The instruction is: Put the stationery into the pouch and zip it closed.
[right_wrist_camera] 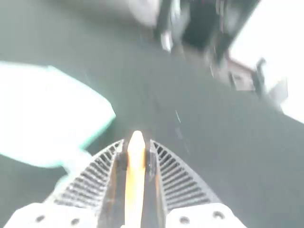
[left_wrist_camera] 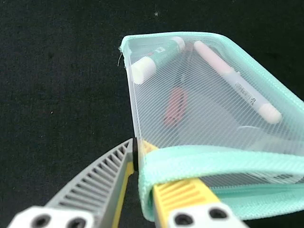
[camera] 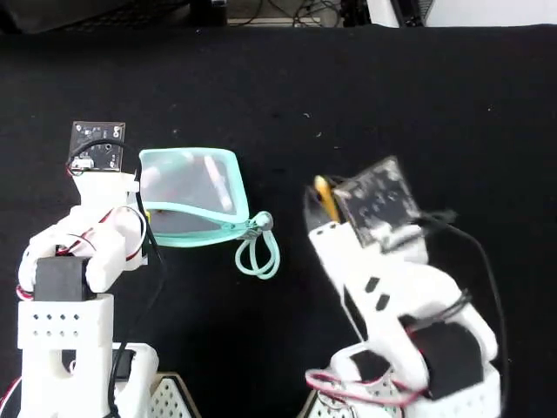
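Note:
The mint mesh pouch (camera: 187, 196) lies left of centre on the black table. My left gripper (camera: 144, 207) is shut on its near left edge. In the left wrist view the grey and yellow fingers clamp the pouch's (left_wrist_camera: 204, 109) mint band at my left gripper (left_wrist_camera: 137, 148). Inside lie a green-and-white glue stick (left_wrist_camera: 154, 59), a pink-and-white pen (left_wrist_camera: 232, 78) and a small red item (left_wrist_camera: 175, 107). My right gripper (camera: 324, 205) hovers to the right of the pouch, shut on a yellow-orange pen (right_wrist_camera: 136, 156) that pokes out past my right gripper (right_wrist_camera: 136, 142). The pouch (right_wrist_camera: 42, 114) shows blurred beside it.
A mint cord loop (camera: 258, 251) hangs from the zipper pull (camera: 259, 224) at the pouch's right corner. The black table (camera: 392, 104) is bare behind and to the right. Cables run along the far edge.

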Available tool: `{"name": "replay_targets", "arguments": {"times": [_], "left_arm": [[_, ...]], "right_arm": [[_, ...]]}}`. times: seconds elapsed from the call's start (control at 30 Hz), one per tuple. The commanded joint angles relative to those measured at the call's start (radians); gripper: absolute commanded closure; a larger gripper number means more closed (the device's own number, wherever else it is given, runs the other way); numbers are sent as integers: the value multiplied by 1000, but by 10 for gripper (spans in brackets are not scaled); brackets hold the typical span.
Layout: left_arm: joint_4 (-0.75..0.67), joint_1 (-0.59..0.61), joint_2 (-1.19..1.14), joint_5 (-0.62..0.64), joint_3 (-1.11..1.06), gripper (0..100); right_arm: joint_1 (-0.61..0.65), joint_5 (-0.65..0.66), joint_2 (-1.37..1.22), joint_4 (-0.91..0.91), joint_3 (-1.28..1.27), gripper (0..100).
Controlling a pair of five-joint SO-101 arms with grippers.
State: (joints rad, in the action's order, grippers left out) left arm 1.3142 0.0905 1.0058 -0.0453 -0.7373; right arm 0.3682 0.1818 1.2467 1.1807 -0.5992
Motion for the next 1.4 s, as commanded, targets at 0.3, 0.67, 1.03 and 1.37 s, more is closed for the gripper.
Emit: {"name": "replay_targets", "arguments": {"times": [0.3, 0.67, 1.03, 1.37], "left_arm": [[-14, -2, 5, 2, 2, 967], [-14, -2, 5, 2, 2, 967], [-14, -2, 5, 2, 2, 967], [-15, -2, 5, 2, 4, 967]], "right_arm": [[293, -106, 4, -488, -127, 985], [414, -109, -7, -658, -205, 985], [408, -104, -7, -961, -501, 985], [379, 187, -8, -965, -699, 985]]}}
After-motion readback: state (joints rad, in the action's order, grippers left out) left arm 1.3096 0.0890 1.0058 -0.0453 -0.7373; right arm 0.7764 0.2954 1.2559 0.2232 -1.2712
